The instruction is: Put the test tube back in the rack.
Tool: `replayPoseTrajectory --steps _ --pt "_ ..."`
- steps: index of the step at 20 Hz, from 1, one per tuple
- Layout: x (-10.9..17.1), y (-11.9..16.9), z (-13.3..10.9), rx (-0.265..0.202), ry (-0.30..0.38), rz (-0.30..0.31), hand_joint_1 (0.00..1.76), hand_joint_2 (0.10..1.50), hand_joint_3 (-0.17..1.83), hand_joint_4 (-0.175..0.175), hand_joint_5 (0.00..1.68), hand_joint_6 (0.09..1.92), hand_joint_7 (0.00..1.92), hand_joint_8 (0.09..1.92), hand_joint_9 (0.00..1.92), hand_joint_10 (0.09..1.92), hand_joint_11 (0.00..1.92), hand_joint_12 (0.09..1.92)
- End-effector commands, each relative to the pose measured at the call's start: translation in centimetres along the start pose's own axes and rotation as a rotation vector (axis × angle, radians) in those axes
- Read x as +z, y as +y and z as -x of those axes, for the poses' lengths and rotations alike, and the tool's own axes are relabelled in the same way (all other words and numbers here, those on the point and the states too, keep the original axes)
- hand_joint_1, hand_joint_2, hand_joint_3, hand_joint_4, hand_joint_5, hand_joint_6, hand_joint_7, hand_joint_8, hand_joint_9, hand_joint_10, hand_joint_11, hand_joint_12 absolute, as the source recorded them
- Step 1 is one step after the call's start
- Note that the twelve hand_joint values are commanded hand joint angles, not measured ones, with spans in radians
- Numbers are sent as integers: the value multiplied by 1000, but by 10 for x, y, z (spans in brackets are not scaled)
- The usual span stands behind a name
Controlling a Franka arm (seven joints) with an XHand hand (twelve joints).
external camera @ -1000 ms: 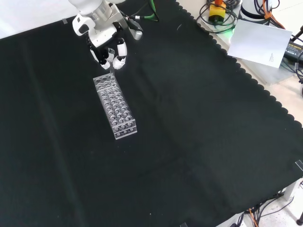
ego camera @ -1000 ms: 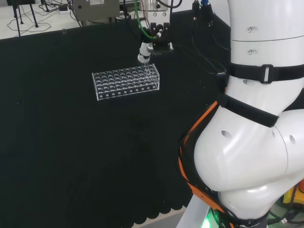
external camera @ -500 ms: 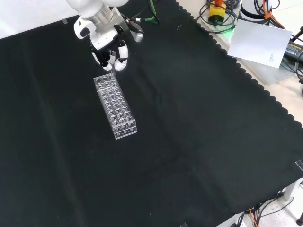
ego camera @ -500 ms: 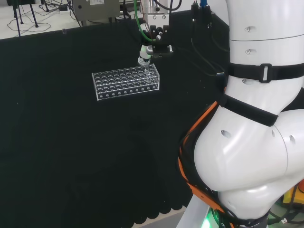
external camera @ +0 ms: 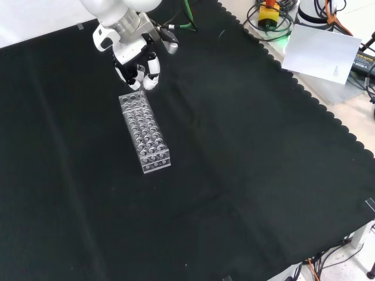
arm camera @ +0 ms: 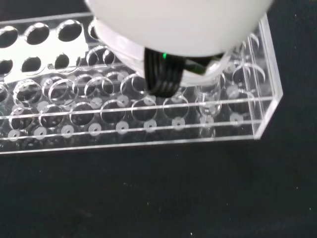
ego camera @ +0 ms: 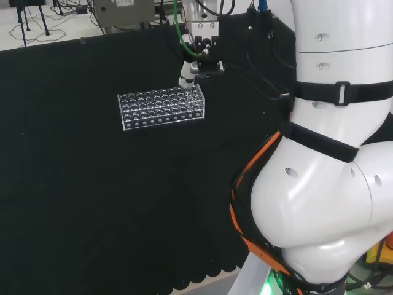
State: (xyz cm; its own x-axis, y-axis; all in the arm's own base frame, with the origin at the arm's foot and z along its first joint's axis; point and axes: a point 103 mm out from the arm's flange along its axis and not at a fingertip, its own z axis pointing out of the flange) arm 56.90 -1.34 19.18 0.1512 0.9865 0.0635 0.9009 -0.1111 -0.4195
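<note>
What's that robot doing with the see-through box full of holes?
The white robot arm's black and white hand is hovering over one end of the clear plastic test tube rack, which stands on the black cloth. Its fingers are curled, apparently around a clear glass test tube, though the tube itself is hard to make out. It looks like it is lowering the tube into a hole near the rack's corner.
</note>
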Motion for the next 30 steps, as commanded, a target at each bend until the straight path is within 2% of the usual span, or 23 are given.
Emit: replayPoseTrajectory --steps 1,9,17,20,23,25,27,29,30 --pt "2 6 1 1 -4 -1 1345 458 887 -175 1456 397 1522 377 1625 737 1415 923" --pt "-1 6 -8 -1 -3 -14 1345 458 888 -175 1453 404 1518 384 1625 737 1415 923" --pt "11 2 5 -11 27 -21 1345 458 889 -175 1450 409 1516 390 1624 738 1415 924" --pt "12 5 -4 -8 11 -31 1263 544 753 -175 1451 362 1717 438 1634 737 1424 927" --pt "14 4 -1 -12 33 -28 1247 564 717 -175 1457 338 1760 440 1637 736 1426 928" --pt "14 5 -5 -10 20 -35 1246 567 713 -175 1458 333 1765 439 1637 735 1426 928" --pt "14 5 -3 -18 24 -37 1245 568 711 -175 1459 331 1766 438 1637 735 1426 929" --pt "14 2 5 -33 66 -23 1310 502 814 -175 1462 357 1611 385 1629 735 1417 929" --pt "14 1 8 -42 79 -37 1325 497 827 -175 1447 387 1554 394 1619 742 1403 946"
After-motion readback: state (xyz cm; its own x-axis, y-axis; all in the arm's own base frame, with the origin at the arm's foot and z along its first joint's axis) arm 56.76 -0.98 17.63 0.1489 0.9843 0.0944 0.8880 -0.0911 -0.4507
